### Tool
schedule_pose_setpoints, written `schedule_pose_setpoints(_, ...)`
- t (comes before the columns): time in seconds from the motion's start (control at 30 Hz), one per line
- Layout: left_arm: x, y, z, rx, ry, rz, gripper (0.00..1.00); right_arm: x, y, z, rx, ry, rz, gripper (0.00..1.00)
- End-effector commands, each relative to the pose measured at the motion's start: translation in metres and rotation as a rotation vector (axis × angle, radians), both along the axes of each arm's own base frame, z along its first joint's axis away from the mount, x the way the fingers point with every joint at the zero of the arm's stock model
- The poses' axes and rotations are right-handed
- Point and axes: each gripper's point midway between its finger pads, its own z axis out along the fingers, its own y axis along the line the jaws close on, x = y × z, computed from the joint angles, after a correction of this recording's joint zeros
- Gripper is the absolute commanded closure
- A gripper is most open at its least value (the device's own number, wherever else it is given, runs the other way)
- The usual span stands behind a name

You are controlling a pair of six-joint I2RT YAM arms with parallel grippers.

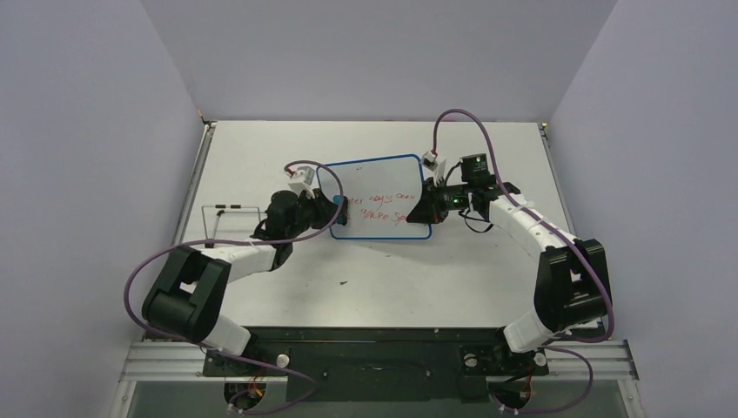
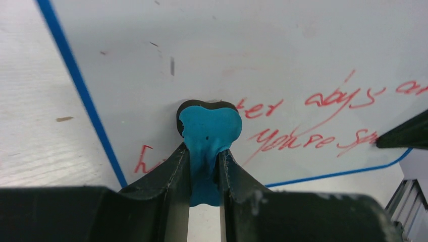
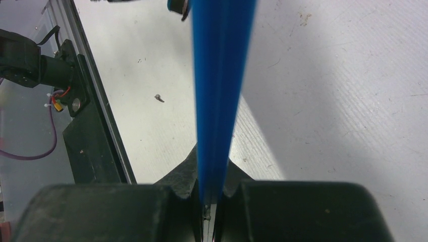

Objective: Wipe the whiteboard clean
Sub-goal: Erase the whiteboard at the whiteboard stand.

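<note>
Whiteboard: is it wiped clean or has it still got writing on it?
Written on, not clean. Red handwriting runs across the whiteboard beside the blue eraser pinched in the left claw.

Ahead of the left gripper (image 2: 204, 166) and its eraser (image 2: 209, 126), the whiteboard (image 2: 282, 45) face lies open as far as the right gripper (image 1: 426, 207), which is clamped on its far edge. A thin wire frame (image 1: 231, 209) stands close behind the left gripper.

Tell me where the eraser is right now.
In the left wrist view, the blue eraser sits clamped in the left gripper, against the left part of the whiteboard, at the left end of the red handwriting.
</note>
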Motion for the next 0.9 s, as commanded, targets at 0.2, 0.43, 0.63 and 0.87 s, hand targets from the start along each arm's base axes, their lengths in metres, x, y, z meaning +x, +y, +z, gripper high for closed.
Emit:
schedule_pose_setpoints(0.2,0.017,0.033,0.059,-0.074,-0.136,0.172,1.0,-0.003,0.004,0.013,0.024,-0.059,0.037,1.0)
schedule_pose_setpoints(0.43,0.025,0.012,0.017,0.024,-0.06,0.129,1.0,-0.004,0.005,0.015,0.025,-0.063,0.038,1.0)
schedule_pose_setpoints(0.63,0.028,-0.005,0.009,0.061,-0.073,0.088,1.0,-0.004,0.005,0.014,0.028,-0.062,0.039,1.0)
schedule_pose_setpoints(0.87,0.004,-0.041,0.01,0.054,-0.134,-0.036,1.0,-0.004,0.005,0.014,0.03,-0.059,0.042,1.0)
